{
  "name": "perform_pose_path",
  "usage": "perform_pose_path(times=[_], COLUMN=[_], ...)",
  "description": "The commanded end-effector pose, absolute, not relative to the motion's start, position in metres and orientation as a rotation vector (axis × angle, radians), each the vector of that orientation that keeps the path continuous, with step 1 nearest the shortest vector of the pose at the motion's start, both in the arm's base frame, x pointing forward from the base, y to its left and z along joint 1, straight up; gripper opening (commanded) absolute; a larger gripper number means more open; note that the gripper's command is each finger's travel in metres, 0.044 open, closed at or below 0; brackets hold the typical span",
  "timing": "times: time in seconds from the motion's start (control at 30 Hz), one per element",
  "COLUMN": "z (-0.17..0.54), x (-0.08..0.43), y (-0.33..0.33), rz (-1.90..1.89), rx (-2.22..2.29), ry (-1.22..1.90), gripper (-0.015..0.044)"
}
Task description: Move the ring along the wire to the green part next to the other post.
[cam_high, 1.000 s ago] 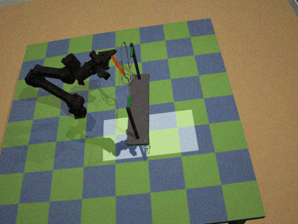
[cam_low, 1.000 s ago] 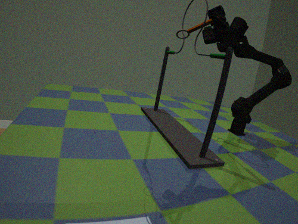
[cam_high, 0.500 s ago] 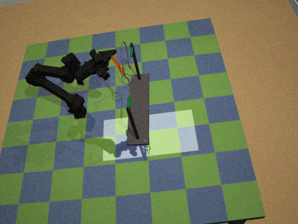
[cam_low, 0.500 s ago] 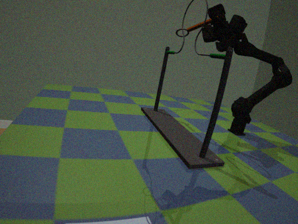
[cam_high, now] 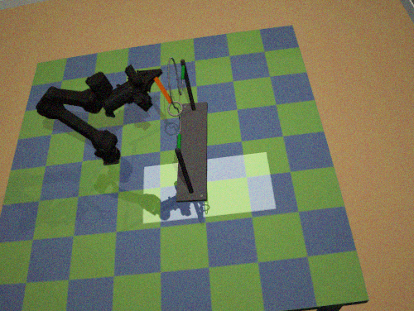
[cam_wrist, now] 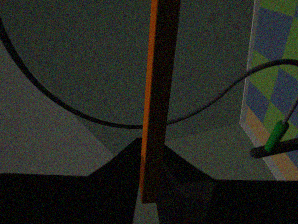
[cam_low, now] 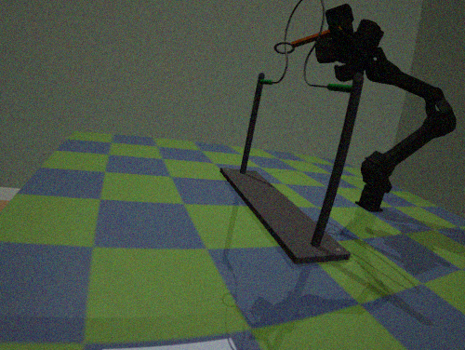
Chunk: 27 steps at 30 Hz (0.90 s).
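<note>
Handle (cam_high: 162,90) (cam_low: 311,38) (cam_wrist: 148,100) orange; wire ends (cam_high: 179,141) (cam_low: 339,87) (cam_wrist: 277,136) green; tabletop (cam_high: 232,240) (cam_low: 135,223) (cam_wrist: 274,30) blue-and-green checks; arm (cam_high: 76,124) (cam_low: 411,86) black.

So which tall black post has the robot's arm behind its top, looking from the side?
The right-hand black post, nearer the camera. The left-hand black post stands clear of the arm.

The six-joint arm (cam_high: 70,117) (cam_low: 409,88) was bent sharply at its elbow, its lower link rising from the base and its forearm reaching back over toward the wrist (cam_high: 120,94) (cam_low: 355,48). The parallel-jaw gripper (cam_high: 158,74) (cam_low: 331,32) (cam_wrist: 146,144) was held high, well above the base, its fingers closed on an orange handle, nearly together.
</note>
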<state>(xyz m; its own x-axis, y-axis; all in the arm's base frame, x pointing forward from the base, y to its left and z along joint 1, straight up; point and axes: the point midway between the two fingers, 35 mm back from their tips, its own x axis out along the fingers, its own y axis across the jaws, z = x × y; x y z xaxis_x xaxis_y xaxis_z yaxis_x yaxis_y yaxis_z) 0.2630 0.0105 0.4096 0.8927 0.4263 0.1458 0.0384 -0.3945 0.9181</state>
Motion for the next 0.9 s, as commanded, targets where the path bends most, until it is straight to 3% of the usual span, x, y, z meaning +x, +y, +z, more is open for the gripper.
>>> perform_pose_path(times=[0.0,0.87], z=[0.4128,0.4072], x=[0.2619,0.2622], y=[0.0118,0.0139], rz=[0.431,0.353], rx=[1.897,1.707], ry=[0.349,0.405], gripper=[-0.015,-0.015])
